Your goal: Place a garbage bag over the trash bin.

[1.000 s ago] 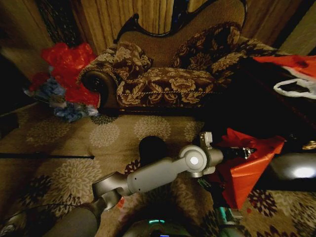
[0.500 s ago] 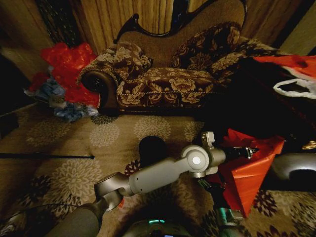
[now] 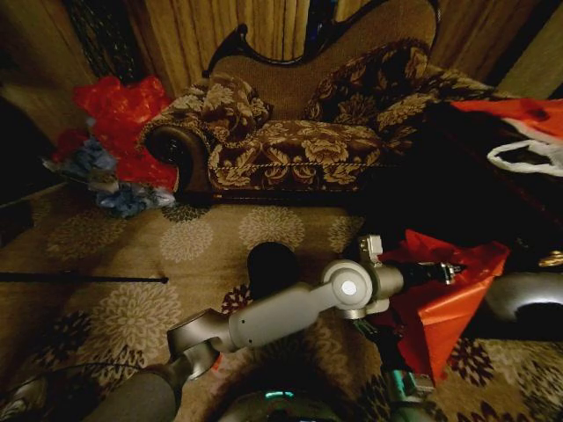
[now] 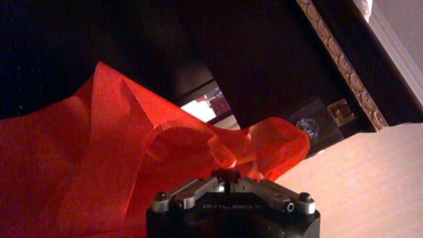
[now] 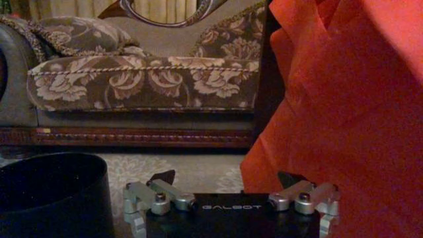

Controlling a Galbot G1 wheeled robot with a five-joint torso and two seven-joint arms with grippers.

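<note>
The garbage bag [image 3: 437, 308], glossy red and wrinkled, hangs low over the carpet to the right of centre. My left gripper [image 3: 447, 269] has reached across to it and is shut on the bag's upper edge; the left wrist view shows the fingers pinched together on the red film [image 4: 165, 148]. The trash bin [image 3: 271, 266], small, black and round, stands on the carpet to the left of the bag, apart from it. My right gripper [image 5: 226, 177] is open and low, with the bin [image 5: 53, 193] on one side and the bag [image 5: 343, 124] on the other.
A patterned sofa [image 3: 290, 132] runs across the back. A mound of red and blue plastic [image 3: 119, 141] lies at its left end. A large black mass [image 3: 475, 193] with a flat red stack [image 3: 519, 112] and a white bag [image 3: 528, 158] sits at the right. A thin black rod [image 3: 84, 279] lies on the carpet.
My left gripper and the red bag have edged slightly to the right. The right arm's elbow at the right edge has shifted a little. The bin has not moved.
</note>
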